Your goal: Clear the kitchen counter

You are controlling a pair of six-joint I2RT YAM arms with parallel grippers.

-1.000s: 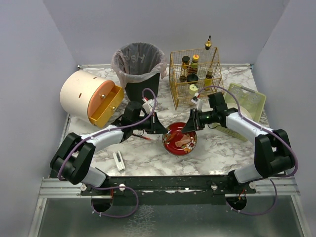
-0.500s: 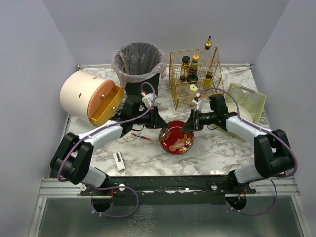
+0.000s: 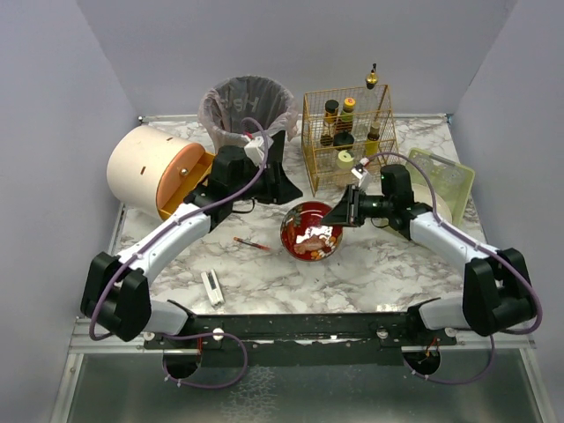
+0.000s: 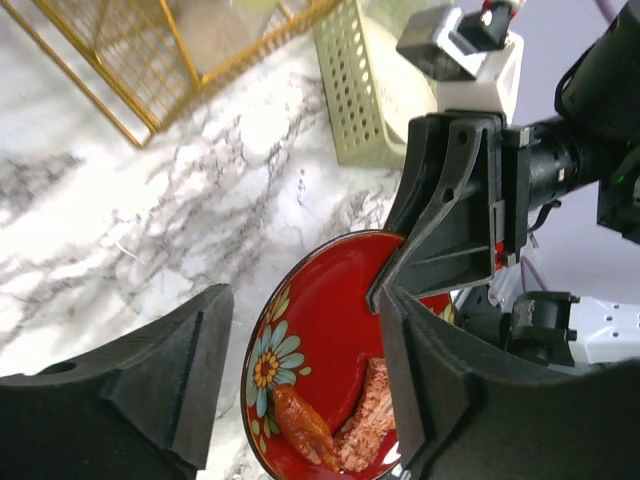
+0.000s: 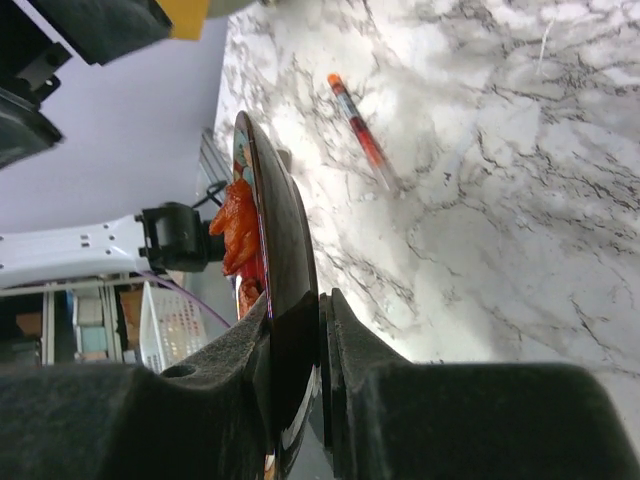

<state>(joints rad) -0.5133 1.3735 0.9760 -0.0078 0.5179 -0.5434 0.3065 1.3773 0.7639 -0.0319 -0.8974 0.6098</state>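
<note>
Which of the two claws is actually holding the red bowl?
The right gripper: its fingers are clamped on the rim of the tilted red bowl. The left gripper is near the bowl with its jaws open, gripping nothing.

Left gripper (image 3: 284, 188) has opened its jaws and drawn up from the red bowl (image 3: 310, 231). Right gripper (image 3: 339, 214), pinching the bowl's right rim, has carried it slightly left; I now see it tipped up.
</note>
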